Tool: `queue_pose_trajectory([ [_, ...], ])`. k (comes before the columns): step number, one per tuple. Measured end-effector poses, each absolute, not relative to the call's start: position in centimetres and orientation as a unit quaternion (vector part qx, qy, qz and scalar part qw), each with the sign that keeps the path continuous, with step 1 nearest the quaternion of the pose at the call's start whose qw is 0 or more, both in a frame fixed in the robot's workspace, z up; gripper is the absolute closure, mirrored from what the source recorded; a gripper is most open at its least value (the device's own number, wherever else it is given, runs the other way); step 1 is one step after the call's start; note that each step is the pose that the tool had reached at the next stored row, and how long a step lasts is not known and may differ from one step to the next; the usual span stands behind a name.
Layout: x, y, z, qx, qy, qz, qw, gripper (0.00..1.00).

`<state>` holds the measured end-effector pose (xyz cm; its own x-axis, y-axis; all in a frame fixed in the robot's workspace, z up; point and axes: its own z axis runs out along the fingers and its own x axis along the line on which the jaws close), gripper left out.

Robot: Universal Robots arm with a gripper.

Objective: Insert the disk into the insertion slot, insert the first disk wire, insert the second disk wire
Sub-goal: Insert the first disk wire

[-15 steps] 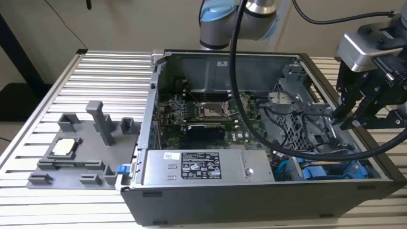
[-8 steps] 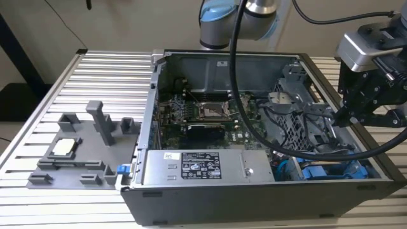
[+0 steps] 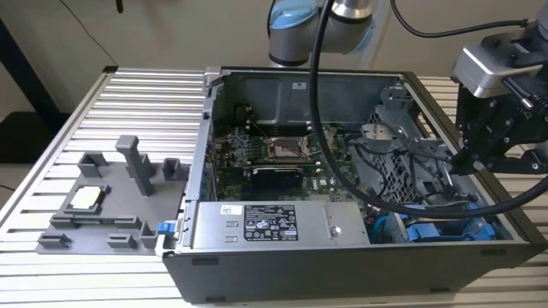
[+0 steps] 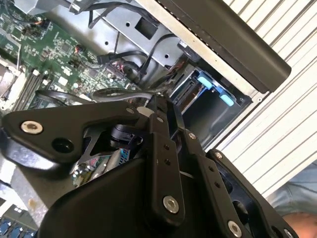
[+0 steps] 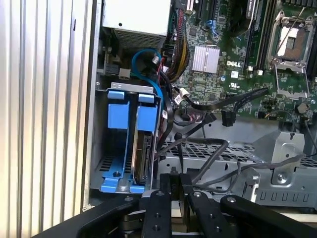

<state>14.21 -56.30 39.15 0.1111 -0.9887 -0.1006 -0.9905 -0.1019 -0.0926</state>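
Tilted gripper, seemingly just above the drive cage and its cables.

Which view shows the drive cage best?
The first wrist view: it looks into the drive cage, both blue fronts plain. The exterior view shows it behind cables; the second wrist view catches one corner.

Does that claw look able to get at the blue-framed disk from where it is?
Likely yes: the claw hovers close beside the disk over the open case, nothing covers the disk, and the loose black cables lie to one side.
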Motion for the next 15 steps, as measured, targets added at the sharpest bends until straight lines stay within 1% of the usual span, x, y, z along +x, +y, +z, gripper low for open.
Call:
queue_pose_trajectory([
  [7,14.2,-56.3,38.4,-0.737,0.673,0.001,0.063,0.81],
  [9,14.2,-56.3,38.3,-0.734,0.677,-0.003,0.059,0.81],
  [13,14.2,-56.3,38.1,-0.732,0.679,-0.014,0.047,0.81],
  [15,14.2,-56.3,38.0,-0.731,0.68,-0.015,0.046,0.81],
])
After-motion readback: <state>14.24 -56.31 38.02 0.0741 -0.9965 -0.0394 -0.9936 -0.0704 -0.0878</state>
